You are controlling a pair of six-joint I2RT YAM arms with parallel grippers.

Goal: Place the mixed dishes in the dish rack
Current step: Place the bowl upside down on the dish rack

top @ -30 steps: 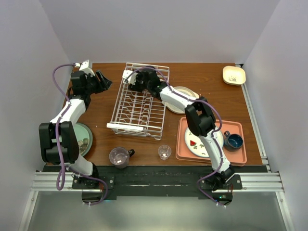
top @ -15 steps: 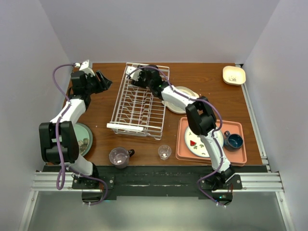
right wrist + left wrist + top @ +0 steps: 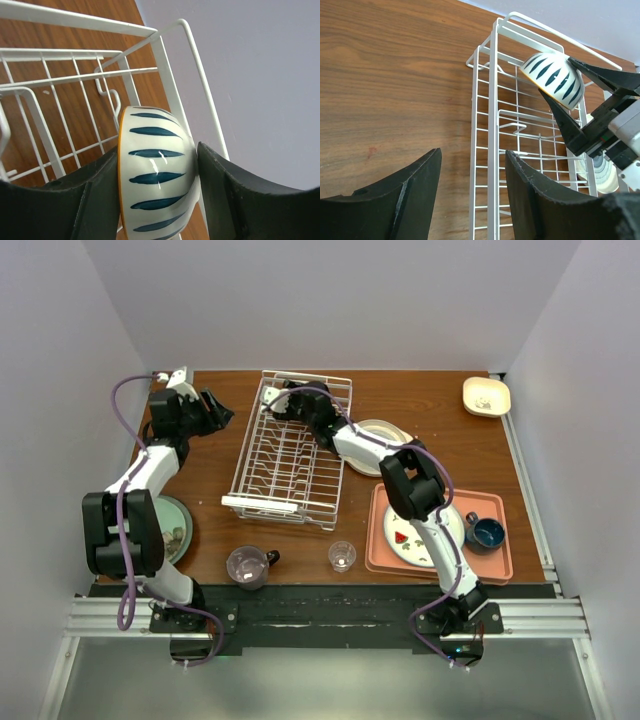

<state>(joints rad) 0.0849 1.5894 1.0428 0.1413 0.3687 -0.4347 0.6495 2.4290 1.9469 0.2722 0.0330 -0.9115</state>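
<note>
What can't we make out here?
- Both wrist views: the striped bowl shows only its outside; the inside is unseen.
- Top view: the right gripper hides the bowl.
- Left wrist view: whether the bowl touches the dish rack is unclear; wires overlap it.
- Top view: the left arm covers most of the pale green plate; the right arm crosses the white plate on the pink tray.

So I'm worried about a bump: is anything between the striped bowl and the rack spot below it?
Nothing visible does. The right gripper holds the bowl above the far end of the rack, and the wires beneath it look bare.
</note>
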